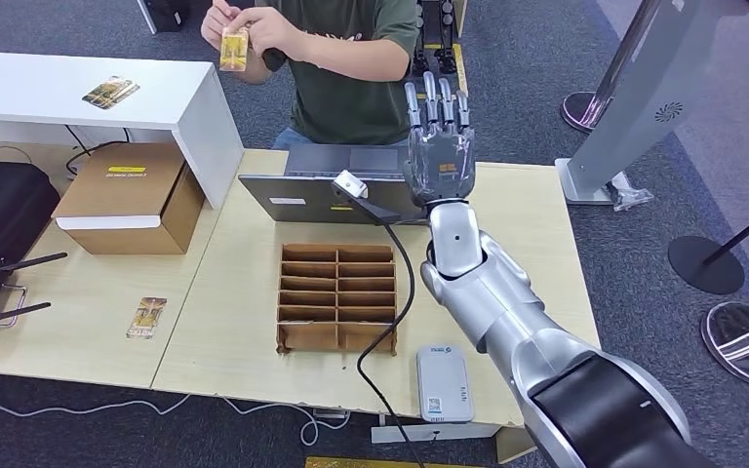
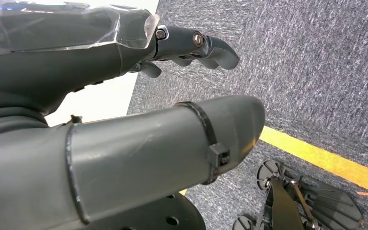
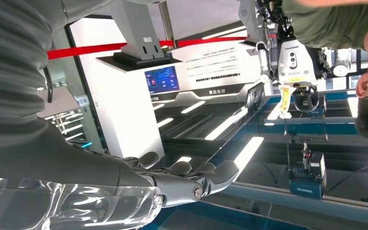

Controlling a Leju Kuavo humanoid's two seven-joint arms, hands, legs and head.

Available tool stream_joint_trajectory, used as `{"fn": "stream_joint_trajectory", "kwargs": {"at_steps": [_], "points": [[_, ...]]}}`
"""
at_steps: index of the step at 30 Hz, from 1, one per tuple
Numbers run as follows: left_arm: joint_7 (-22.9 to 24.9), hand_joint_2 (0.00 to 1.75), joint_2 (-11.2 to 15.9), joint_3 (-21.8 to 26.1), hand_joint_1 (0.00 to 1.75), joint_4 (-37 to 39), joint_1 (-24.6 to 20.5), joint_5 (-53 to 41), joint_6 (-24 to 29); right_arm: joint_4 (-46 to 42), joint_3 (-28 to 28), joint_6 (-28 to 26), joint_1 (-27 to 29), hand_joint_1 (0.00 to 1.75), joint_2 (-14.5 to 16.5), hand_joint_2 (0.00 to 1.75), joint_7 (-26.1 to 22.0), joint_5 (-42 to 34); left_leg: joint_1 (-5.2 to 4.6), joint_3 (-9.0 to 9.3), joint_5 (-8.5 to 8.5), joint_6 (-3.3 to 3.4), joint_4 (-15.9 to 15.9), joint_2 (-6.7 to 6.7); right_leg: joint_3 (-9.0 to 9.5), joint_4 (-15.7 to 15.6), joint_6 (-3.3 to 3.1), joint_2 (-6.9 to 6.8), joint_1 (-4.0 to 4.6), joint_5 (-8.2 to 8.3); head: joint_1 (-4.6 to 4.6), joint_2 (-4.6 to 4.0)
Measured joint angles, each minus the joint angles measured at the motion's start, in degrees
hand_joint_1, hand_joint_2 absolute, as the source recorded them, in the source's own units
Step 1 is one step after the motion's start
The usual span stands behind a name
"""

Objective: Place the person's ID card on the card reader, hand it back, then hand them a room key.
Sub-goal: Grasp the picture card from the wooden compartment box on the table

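ID card [image 1: 235, 49] pinched in person's hands beyond worktop's far edge | right robot hand [image 1: 438, 148] raised, fingers spread, empty | left robot hand [image 2: 124, 110] open, empty | step: likely receiving card | next: grasp it, carry to card reader [image 1: 444, 383] at near edge

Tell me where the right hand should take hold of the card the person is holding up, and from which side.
Grip the free lower edge of the card: the person's hands pinch its upper part, and it hangs roughly upright, facing the robot. The raised, empty right hand stands to the card's right, so probably come in from that side and below, thumb on one face.
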Motion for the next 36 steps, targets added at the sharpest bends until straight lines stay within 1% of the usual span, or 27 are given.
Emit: {"fn": "stream_joint_trajectory", "kwargs": {"at_steps": [14,22,29,32,36], "points": [[-0.09,0.0,0.06,0.0,0.0,0.0,-0.01,-0.12,-0.01,-0.9,0.0,0.0,0.39,0.0,-0.04,1.75,0.33,0.0,0.0,0.0,0.0,0.0,0.0,0.01,-0.01,0.0,0.0,0.01,0.0,0.0,-0.01,0.0],[-0.2,0.0,0.08,0.0,0.0,0.0,0.02,-0.11,-0.01,-6.3,0.0,0.0,2.34,0.0,-0.89,1.75,1.02,0.0,0.0,0.0,0.0,0.0,0.0,0.01,-0.02,0.0,0.0,0.02,0.0,0.0,0.0,0.0],[-0.34,0.0,0.08,0.0,0.0,0.0,0.03,-0.07,0.03,-8.72,-0.03,0.0,3.2,0.0,-1.56,1.75,1.07,0.0,0.0,0.01,0.0,0.0,0.0,0.01,-0.02,0.0,0.0,0.02,0.0,0.0,-0.01,0.0],[-0.76,0.0,0.05,0.0,0.0,0.0,0.09,0.11,0.4,-11.28,-0.45,0.0,4.76,0.0,-1.97,1.75,0.76,0.0,0.0,0.0,0.0,0.0,0.0,0.01,-0.02,0.0,0.0,0.02,0.0,0.0,0.0,0.0],[-1.25,0.0,-0.01,0.0,0.0,0.0,0.46,0.4,0.85,-16.81,-2.02,0.0,8.53,0.0,-2.27,1.75,-1.14,0.0,0.0,0.0,-0.01,0.0,0.0,0.01,-0.02,0.0,0.0,0.02,0.0,0.0,0.0,0.0]]}}
